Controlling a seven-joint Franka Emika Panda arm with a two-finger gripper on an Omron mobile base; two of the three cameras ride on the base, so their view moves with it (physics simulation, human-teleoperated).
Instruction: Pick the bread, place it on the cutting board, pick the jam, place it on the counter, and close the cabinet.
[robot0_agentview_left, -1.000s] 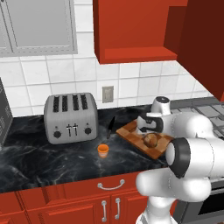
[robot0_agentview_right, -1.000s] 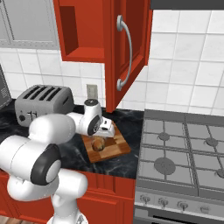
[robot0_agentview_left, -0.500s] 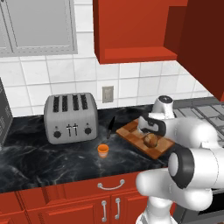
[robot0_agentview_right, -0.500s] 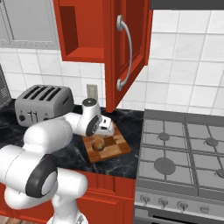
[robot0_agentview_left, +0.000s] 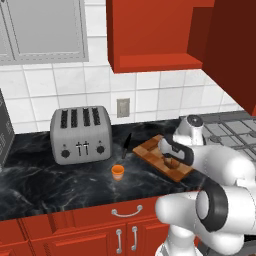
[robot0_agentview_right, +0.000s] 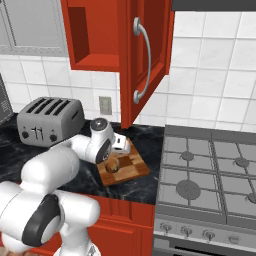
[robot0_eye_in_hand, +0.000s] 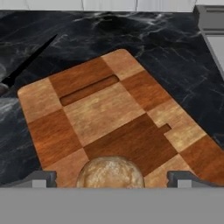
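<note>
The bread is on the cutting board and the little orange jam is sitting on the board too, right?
Not quite. The bread is on the cutting board, but the jam isn't. The left base view shows it standing on the black counter, apart from the board, in front of the toaster.

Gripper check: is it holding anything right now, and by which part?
Nothing looks held. In the hand view the gripper is open, its fingertips apart from the sides of the bread, which sits on the cutting board.
</note>
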